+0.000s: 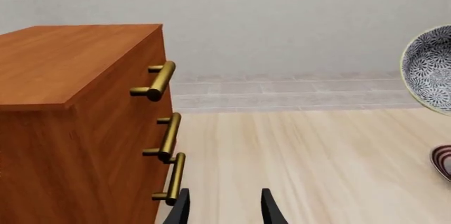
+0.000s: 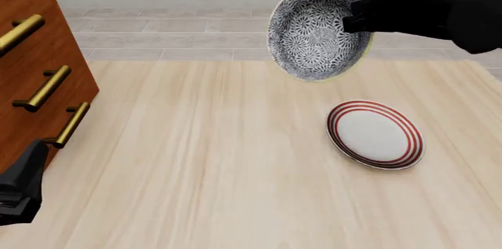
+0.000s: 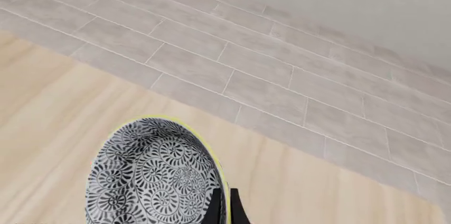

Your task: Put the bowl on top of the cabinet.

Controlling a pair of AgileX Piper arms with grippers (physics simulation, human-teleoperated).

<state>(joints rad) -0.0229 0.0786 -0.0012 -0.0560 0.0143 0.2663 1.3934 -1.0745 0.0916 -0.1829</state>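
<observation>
- I'm holding the bowl (image 2: 318, 30) in the air with the right gripper (image 3: 224, 209), its fingers pinched shut on the rim at the bowl's right side; the bowl is tipped up so its patterned inside is facing my front camera.
- It's hanging well above the table (image 2: 220, 167), behind the plate (image 2: 375, 134) with the red rings and clear of it.
- The cabinet (image 2: 35, 78) is sitting at the far left of the table, well apart from the bowl, so I'm judging that the carry across is the step in hand.
- In the left wrist view I'm seeing the cabinet's flat top (image 1: 67, 60) bare and the bowl just showing at the frame's edge (image 1: 431, 68).
- The left gripper (image 1: 224, 209) is idling low beside the cabinet's front, fingers spread apart and holding nothing, close to the lowest brass handle (image 2: 69, 125).
- To do this well, I'm planning to keep the bowl higher than the top edge all the way over, so the base isn't clipping the cabinet's corner.
- I'm also wanting to level the bowl before lowering; a rim pinch on a tilted bowl looks likely to let it swing or slip.
- I'm aiming for the middle of the top, not the edge above the handles.
- The left arm is best kept low and out of the path.
</observation>
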